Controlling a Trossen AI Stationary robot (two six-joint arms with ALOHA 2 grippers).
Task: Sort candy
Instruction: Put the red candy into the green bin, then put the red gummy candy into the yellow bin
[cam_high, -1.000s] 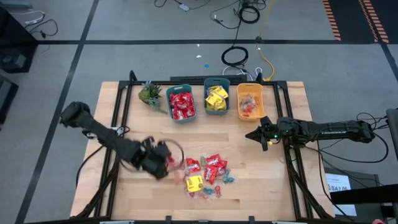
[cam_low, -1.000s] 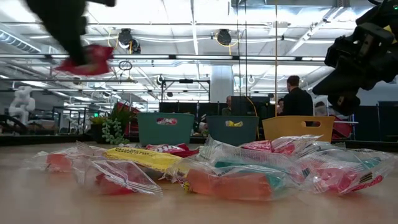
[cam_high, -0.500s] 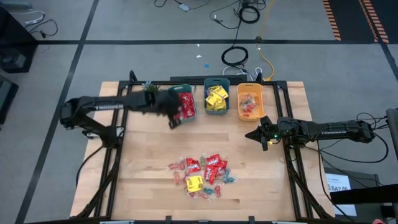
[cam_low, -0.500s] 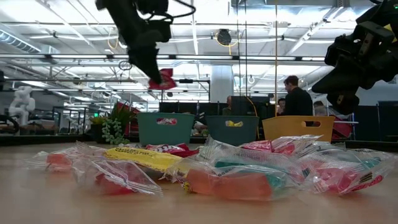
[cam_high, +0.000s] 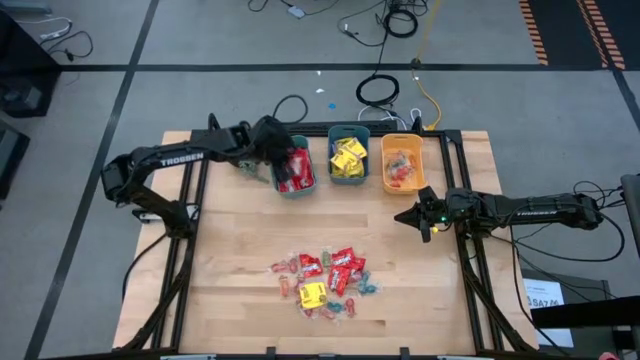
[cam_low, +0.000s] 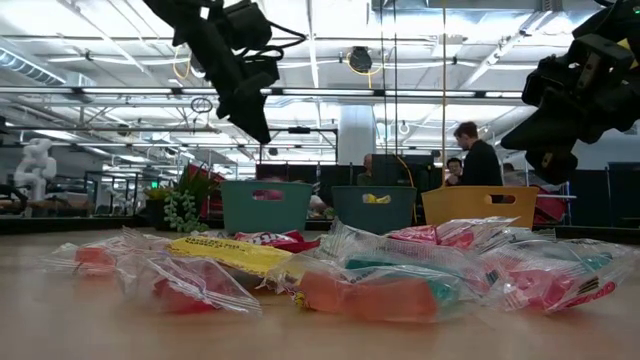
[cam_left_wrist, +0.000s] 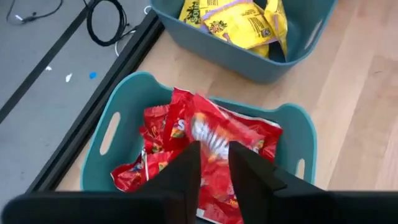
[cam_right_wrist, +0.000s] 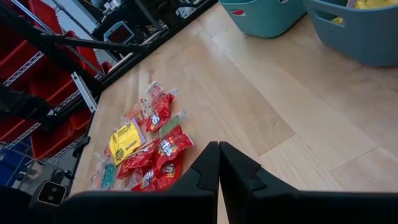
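Over teal bin (cam_high: 293, 170) of red packets (cam_left_wrist: 205, 155): left gripper (cam_high: 277, 150) slightly parted, empty; right gripper (cam_high: 412, 215) closed near table edge

White lettering reading "TROSSEN" is showing along the left arm (cam_high: 178, 158) in the high view; print on the candy (cam_high: 325, 278) packets and bins is staying too small or blurred to read

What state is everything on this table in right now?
Left end effector: open, above the red-packet bin.
Right end effector: shut, empty, waiting.
Left teal bin: holds red packets.
Middle teal bin: holds yellow packets.
Orange bin: holds small sweets.
Candy pile: unsorted, mid-table.
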